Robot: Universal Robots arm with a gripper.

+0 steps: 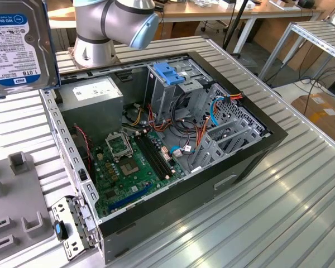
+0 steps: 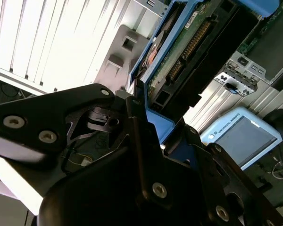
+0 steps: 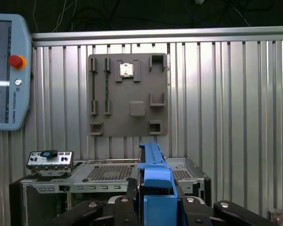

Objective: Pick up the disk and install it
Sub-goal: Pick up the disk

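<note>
Exterior view: we see the silver disk [image 1: 17, 47], white-and-blue label, held up left of the open case [image 1: 251, 162]. In the first wrist view the gripper [image 3: 154, 190] clamps its blue bracket [image 3: 151, 160]. Cables [image 1: 198, 131] crowd the cage [image 1: 173, 92].

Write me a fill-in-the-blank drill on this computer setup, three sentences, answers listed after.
1. The end effector is shut on the disk, gripping its ___ bracket.
2. Inside the open computer case, the circuit board is ___.
3. In the first wrist view, the control tablet bears a ___ button.
Missing words: blue; green; red.
</note>
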